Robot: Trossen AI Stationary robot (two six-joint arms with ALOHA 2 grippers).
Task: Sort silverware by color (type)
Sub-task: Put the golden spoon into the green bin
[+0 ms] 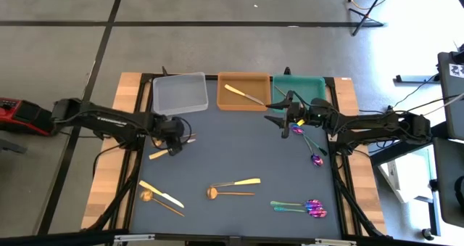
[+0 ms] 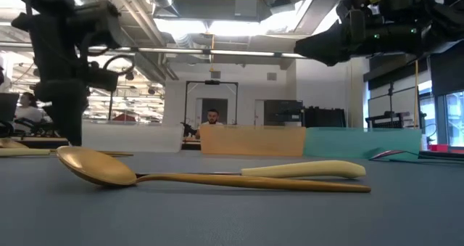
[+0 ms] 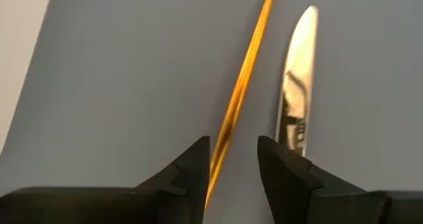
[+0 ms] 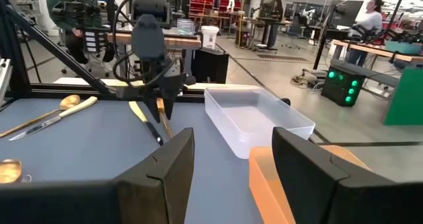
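Note:
My left gripper (image 1: 174, 146) points down near the table's left side, open. Its fingers (image 3: 192, 168) stand on either side of a slim copper-gold handle (image 3: 241, 85); whether they touch it does not show. A pale gold knife (image 3: 297, 85) lies right beside that handle. My right gripper (image 1: 279, 112) hangs open above the table, just in front of the orange tray (image 1: 244, 101) and the teal tray (image 1: 297, 85). A pale gold knife (image 1: 243, 94) lies in the orange tray. Iridescent purple-teal pieces lie below the right arm (image 1: 308, 141) and near the front right (image 1: 301, 206).
A clear tray (image 1: 179, 92) stands at the far edge, left of the orange one. At mid-table lie a pale gold knife (image 1: 238, 182) and a copper-gold spoon (image 2: 94, 166). Another knife (image 1: 161, 194) and spoon (image 1: 156, 201) lie front left. People sit in the room beyond.

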